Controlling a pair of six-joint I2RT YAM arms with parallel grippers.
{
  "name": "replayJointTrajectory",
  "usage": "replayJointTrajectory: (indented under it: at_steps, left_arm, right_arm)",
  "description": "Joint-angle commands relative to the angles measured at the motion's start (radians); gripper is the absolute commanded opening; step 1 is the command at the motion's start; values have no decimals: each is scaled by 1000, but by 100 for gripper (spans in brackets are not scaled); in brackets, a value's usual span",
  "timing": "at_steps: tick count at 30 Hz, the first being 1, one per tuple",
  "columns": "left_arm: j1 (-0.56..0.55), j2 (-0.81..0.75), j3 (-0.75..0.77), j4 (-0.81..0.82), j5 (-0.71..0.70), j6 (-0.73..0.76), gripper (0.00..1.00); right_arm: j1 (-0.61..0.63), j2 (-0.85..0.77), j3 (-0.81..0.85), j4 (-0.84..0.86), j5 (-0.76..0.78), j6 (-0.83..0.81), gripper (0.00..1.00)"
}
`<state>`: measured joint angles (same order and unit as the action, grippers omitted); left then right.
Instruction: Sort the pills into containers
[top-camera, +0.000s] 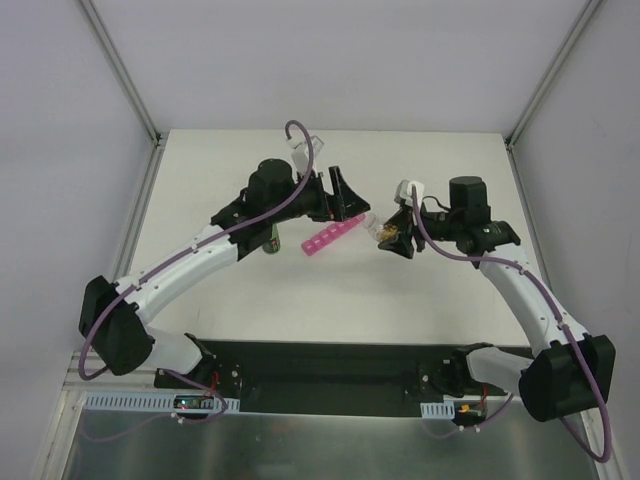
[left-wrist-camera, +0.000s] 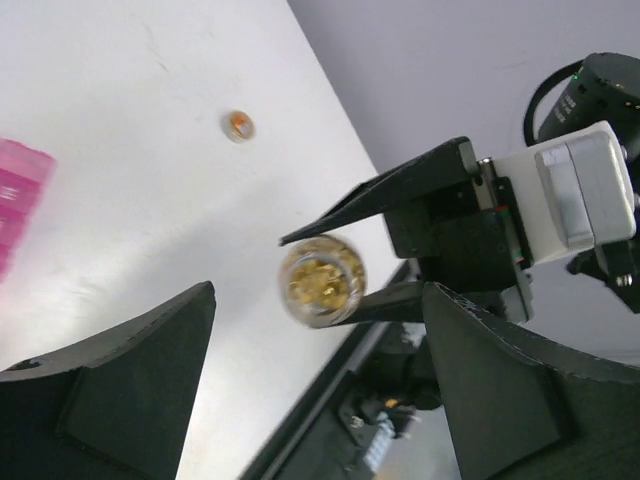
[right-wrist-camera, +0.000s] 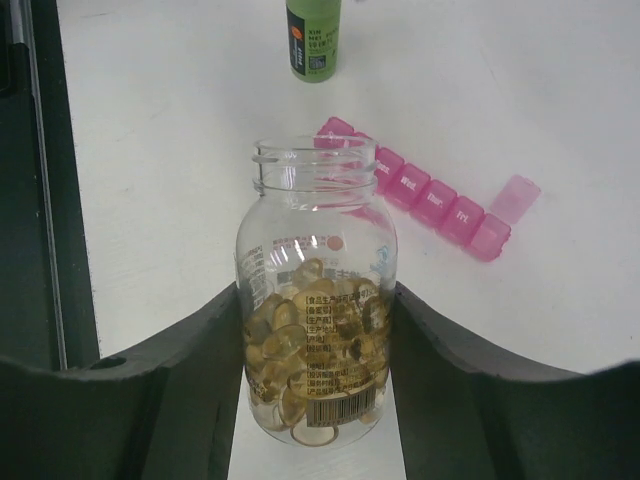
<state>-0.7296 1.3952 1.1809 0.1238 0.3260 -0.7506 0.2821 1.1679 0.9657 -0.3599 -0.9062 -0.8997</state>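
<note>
your right gripper (right-wrist-camera: 312, 300): pinching the open bottle (right-wrist-camera: 315, 340)
organizer (top-camera: 330, 238): 9 o'clock of bottle from above, axis 8–2
left gripper (left-wrist-camera: 318, 300): spread, empty

There is one clear plastic bottle (right-wrist-camera: 315, 300) holding amber softgel pills (right-wrist-camera: 300, 350), too many to count, one green labelled bottle (right-wrist-camera: 313, 38), and one long bright-pink plastic pill organizer (right-wrist-camera: 465, 216). Six of its square compartments (right-wrist-camera: 410, 186) show, with any others hidden behind the clear bottle, and one lid (right-wrist-camera: 515, 195) stands open. One small round amber piece (left-wrist-camera: 238, 125) lies alone.
</note>
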Motion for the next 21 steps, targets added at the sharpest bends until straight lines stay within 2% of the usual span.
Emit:
replayJointTrajectory:
  at_steps: [1,3,8,13,21]
  left_arm:
    - [19,-116,-33,-116,-123,320,87]
    - [22,-176,-96,-119,-142,478,88]
    - [22,-231,-234,-156,-96,726,92]
    - [22,-89,-175,-274,-87,763,90]
    - [22,198,-4,-314,-114,803,88]
  right_arm:
    - [-55,-27,36,-51,-56,-30,46]
    - [-81,-30,28,-57,-56,-36,45]
    - [-113,-17,34,-77,-53,-30,45]
    - [-124,-10,39,-80,-43,-8,45]
    - [-138,9,34,-88,-23,5,45]
